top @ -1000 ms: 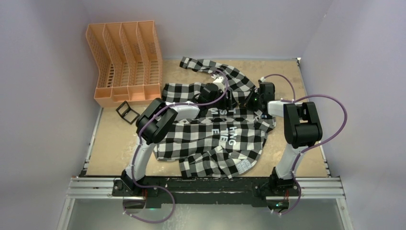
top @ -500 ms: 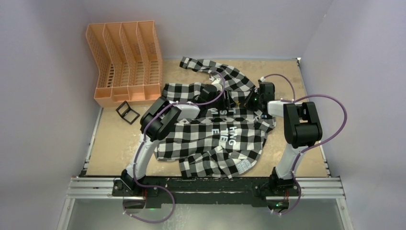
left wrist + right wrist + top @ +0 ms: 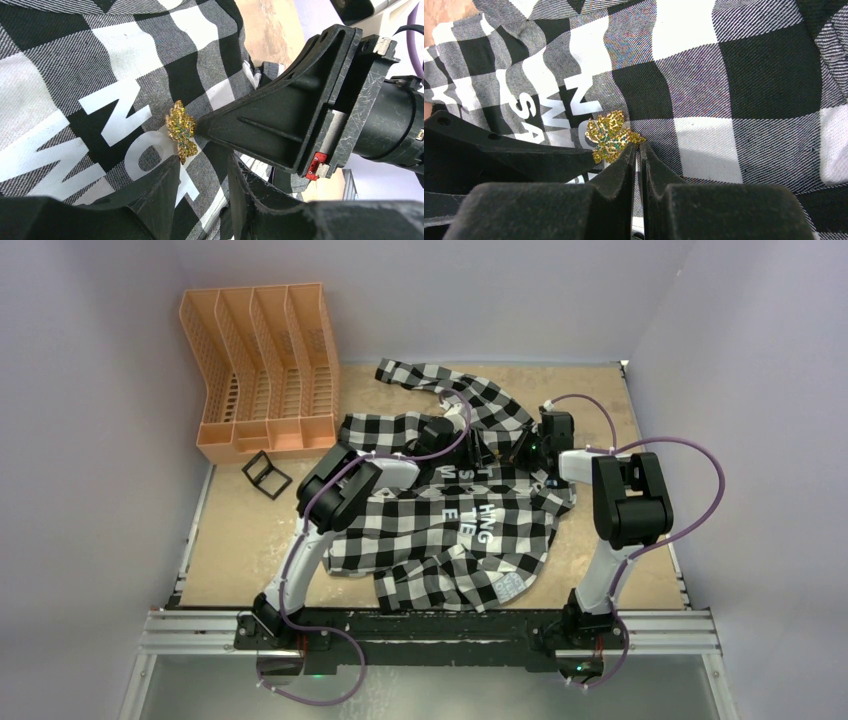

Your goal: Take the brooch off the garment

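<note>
The gold brooch (image 3: 181, 131) is pinned to the black-and-white check garment (image 3: 440, 530) beside white lettering. It also shows in the right wrist view (image 3: 611, 136). My right gripper (image 3: 638, 146) is shut to a thin slit, its tips pinching the brooch's right edge. In the left wrist view it is the black wedge (image 3: 270, 125) touching the brooch. My left gripper (image 3: 202, 162) is open just below the brooch, its jaws over the cloth with nothing between them. In the top view both grippers meet over the shirt's upper part and the brooch shows as a small gold spot between them.
An orange slotted file rack (image 3: 262, 365) stands at the back left. A small black frame-like object (image 3: 266, 473) lies in front of it. The shirt's sleeve (image 3: 420, 375) stretches toward the back wall. Bare tan table (image 3: 240, 540) lies left of the shirt.
The left arm's elbow has swung to the right and its wrist has edged in toward the right gripper. The right arm and the shirt have not moved.
</note>
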### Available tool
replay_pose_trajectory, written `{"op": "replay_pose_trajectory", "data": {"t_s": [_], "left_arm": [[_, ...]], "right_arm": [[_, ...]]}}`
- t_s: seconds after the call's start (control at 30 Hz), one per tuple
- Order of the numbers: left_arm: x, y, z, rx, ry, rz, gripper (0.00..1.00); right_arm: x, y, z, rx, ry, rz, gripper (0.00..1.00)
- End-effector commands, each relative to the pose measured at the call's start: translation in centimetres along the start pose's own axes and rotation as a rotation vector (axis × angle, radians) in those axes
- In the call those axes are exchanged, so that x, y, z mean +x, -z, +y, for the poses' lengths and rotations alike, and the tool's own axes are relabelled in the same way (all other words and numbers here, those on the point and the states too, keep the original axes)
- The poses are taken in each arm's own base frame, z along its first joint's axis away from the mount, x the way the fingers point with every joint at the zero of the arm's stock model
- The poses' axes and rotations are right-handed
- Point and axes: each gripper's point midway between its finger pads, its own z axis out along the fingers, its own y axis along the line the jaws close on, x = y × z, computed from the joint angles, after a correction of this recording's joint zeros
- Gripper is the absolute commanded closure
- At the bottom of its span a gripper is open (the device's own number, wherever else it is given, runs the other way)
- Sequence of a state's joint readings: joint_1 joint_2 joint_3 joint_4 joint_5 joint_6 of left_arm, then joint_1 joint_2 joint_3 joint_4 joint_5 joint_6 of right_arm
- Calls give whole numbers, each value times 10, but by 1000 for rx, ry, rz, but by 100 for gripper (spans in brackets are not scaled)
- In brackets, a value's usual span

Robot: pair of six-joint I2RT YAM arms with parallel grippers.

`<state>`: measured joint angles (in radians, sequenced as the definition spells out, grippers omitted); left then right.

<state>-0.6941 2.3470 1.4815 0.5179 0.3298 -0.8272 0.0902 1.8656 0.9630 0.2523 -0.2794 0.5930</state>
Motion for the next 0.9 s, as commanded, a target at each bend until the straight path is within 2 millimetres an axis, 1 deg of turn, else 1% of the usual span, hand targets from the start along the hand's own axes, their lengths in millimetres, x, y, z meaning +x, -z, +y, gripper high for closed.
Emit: {"op": "replay_pose_trajectory", "data": {"t_s": [0.0,0.13,0.4,0.5,0.6,0.7,0.87], "left_arm": [[-16,-4,-21,89,-5,-45,64],[-13,-5,-21,101,8,-39,71],[-5,-10,-12,92,37,-31,75],[-2,-10,-9,88,49,-25,79],[-2,-8,-13,112,72,-29,87],[-1,-6,-18,136,96,-21,99],[-2,-3,-24,163,115,-11,100]], "right_arm": [[-7,-3,-4,20,20,-17,90],[-8,-4,-4,18,21,-20,90],[-10,-1,-1,8,25,-30,90],[-11,2,1,1,30,-41,89],[-12,5,3,-6,35,-51,89],[-11,8,3,-6,32,-51,89],[-10,8,0,11,19,-54,89]]}}
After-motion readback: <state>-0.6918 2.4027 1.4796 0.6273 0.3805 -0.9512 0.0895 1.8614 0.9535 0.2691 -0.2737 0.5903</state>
